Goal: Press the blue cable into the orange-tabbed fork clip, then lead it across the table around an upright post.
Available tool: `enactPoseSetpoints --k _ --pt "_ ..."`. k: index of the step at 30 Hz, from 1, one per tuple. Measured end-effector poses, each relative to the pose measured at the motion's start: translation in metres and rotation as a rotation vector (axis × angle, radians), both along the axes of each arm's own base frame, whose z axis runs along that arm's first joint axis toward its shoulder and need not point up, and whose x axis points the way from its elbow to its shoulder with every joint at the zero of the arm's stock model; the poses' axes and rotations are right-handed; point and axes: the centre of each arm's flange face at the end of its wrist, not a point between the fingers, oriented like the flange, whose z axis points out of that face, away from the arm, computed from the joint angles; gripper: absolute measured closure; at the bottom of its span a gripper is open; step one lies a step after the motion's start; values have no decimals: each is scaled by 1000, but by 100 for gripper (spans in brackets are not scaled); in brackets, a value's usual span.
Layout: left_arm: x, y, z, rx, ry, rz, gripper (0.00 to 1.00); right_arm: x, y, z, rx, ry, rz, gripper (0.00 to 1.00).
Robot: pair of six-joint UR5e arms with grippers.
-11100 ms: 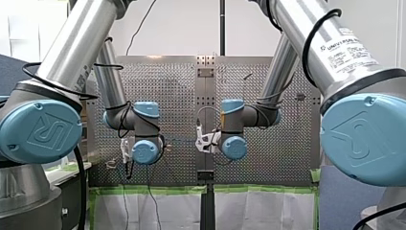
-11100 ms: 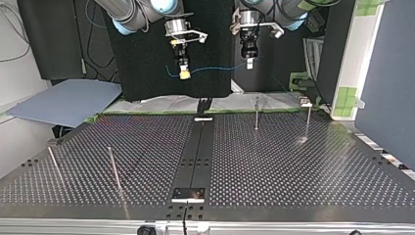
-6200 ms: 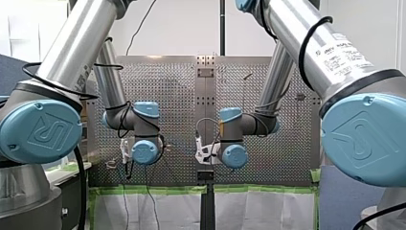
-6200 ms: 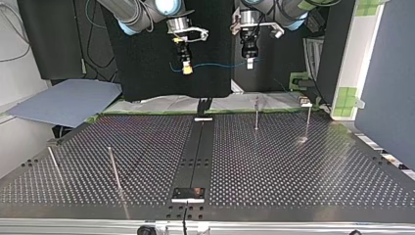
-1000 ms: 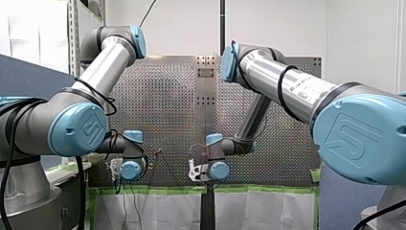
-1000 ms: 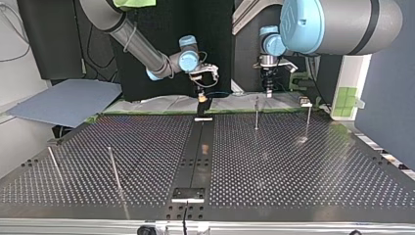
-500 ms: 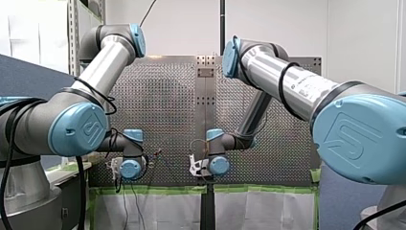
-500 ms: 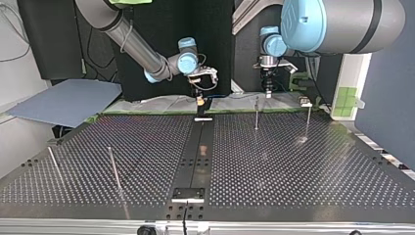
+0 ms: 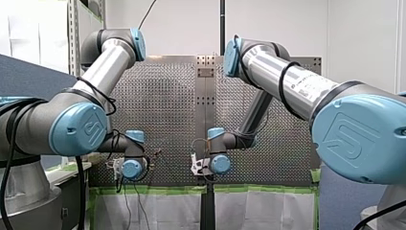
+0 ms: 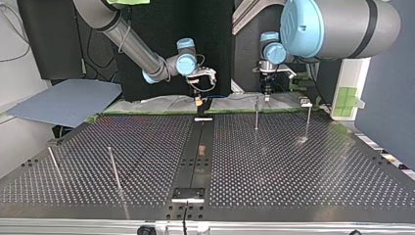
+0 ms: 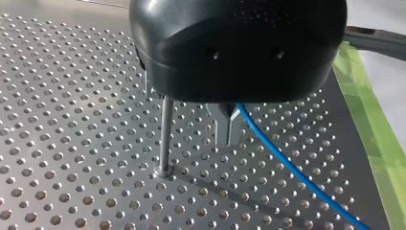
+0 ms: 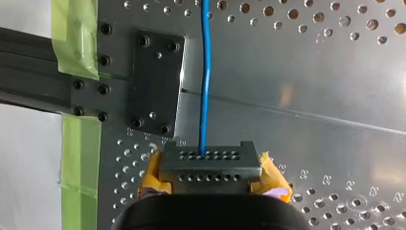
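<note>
The bench (image 10: pixel 293 166) is flat perforated metal with a dark strip down the middle. Your right gripper (image 12: pixel 205 158), yellow-padded, is clamped on the cable (image 12: pixel 205 72) low over that strip. Your left gripper (image 11: pixel 229 127), metal fingers together, pinches it just beside a thin shiny post (image 11: pixel 165 129). The clip is not clearly seen. Hold the span taut and level, then press straight down. Cable: thin, blue, smooth, round.
</note>
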Motion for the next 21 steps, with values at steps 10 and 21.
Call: enactPoseSetpoints --k 10,21 --pt "4 8 1 3 25 10 100 -1 -2 0 -1 3 -1 100" --pt "-7 8 -1 4 36 -6 100 -1 -1 0 0 7 0 100"
